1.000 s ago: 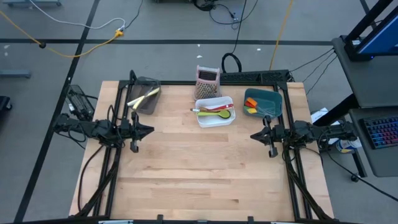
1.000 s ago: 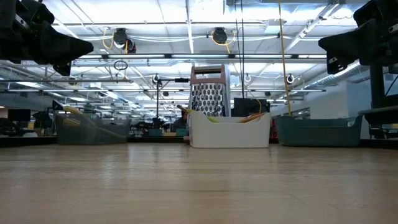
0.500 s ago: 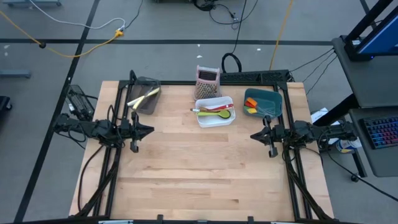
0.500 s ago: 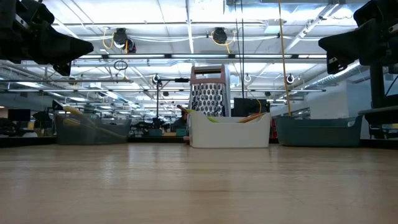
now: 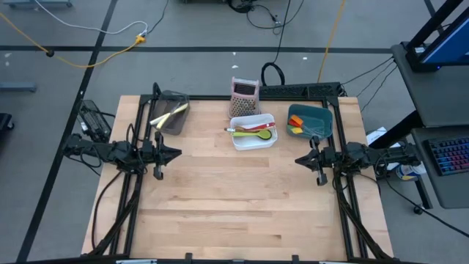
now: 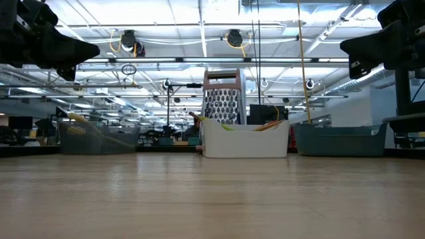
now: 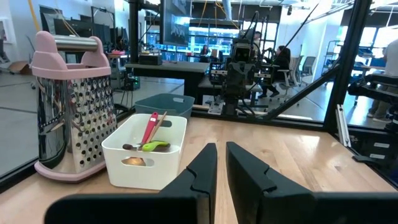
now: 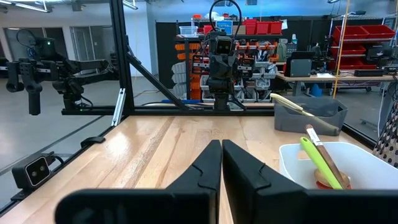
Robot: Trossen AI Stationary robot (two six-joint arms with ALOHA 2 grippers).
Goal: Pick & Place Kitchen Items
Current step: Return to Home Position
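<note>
— Where's the green spoon [image 5: 258, 134]?
— Lying long across the white bin [image 5: 253, 144], bowl toward the teal bin [image 5: 324, 117], where the spatulas [image 5: 295, 127] sit.
— And the arms?
— Both pinched closed: left gripper [image 5: 177, 153] and right gripper [image 5: 297, 160] hang at opposite table [image 5: 234, 205] edges.

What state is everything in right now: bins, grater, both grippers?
Left gripper: fingers shut, holding nothing, raised on the left side.
Right gripper: fingers shut, holding nothing, raised on the right side.
White bin: upright, spoons inside.
Teal bin: upright, spatulas inside.
Grey bin: upright, pale knives inside.
Grater: standing upright behind the white bin.
</note>
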